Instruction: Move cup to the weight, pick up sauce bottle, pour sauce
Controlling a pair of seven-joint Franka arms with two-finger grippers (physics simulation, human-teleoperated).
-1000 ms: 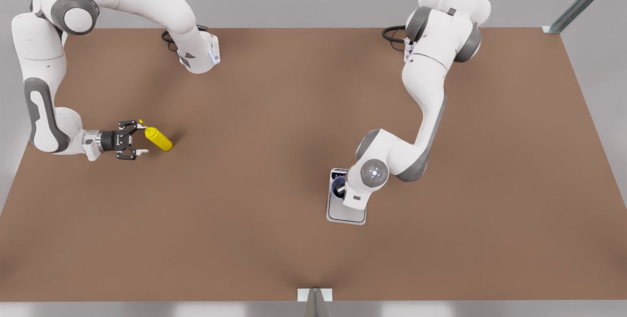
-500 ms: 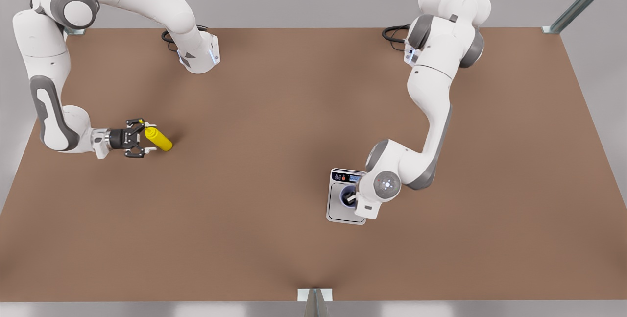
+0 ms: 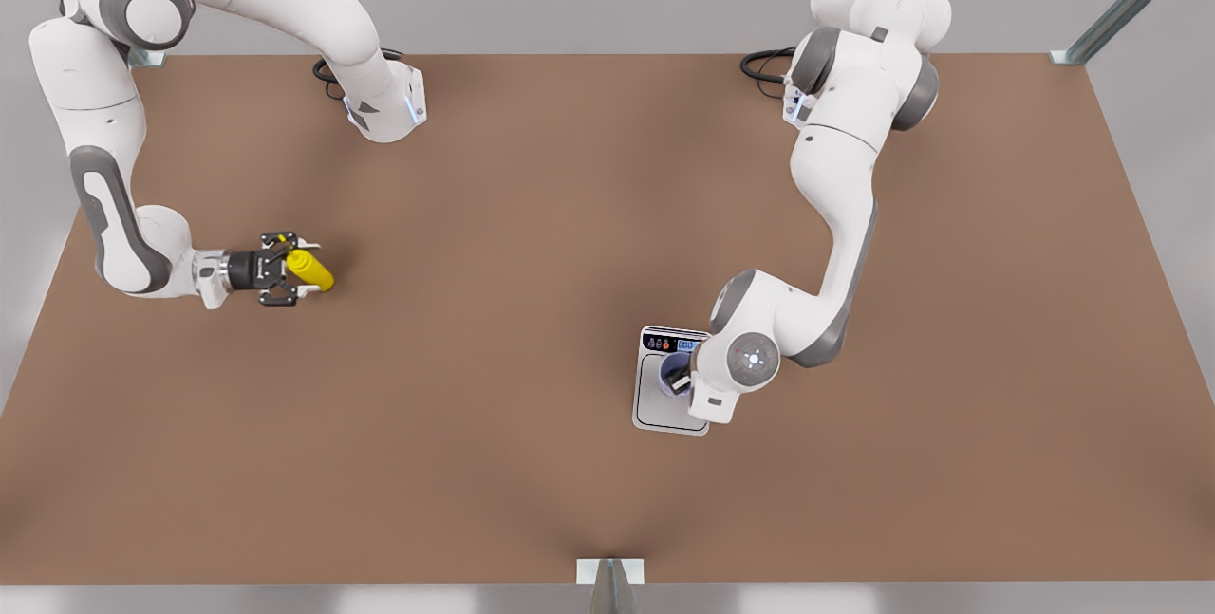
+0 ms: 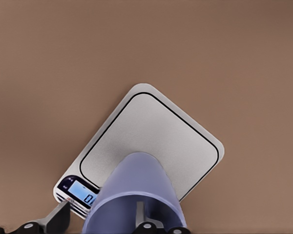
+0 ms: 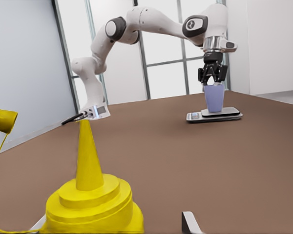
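The pale purple cup (image 4: 136, 180) stands on the plate of the silver weight (image 4: 151, 131), near its display strip. My left gripper (image 3: 676, 381) hangs over the cup (image 3: 667, 367) at the front view's right. One finger is inside the rim and the other finger (image 4: 63, 214) stands off the outside wall, so it looks open. The yellow sauce bottle (image 3: 315, 271) stands upright at the front view's left. My right gripper (image 3: 302, 268) reaches in level and open, one finger on each side of the bottle's body (image 5: 90, 209). The nozzle (image 5: 88, 156) points up.
The brown table (image 3: 532, 244) is bare between the bottle and the weight (image 3: 660, 413). The bottle's tethered yellow cap (image 5: 2, 120) hangs beside it. Both arm bases and their cables (image 3: 759, 68) sit along the far edge. Metal frame posts stand at the table's corners.
My right gripper slid toward the front view's right until its fingers flank the sauce bottle. My left arm carried the cup from the weight's display end onto the plate, then held still.
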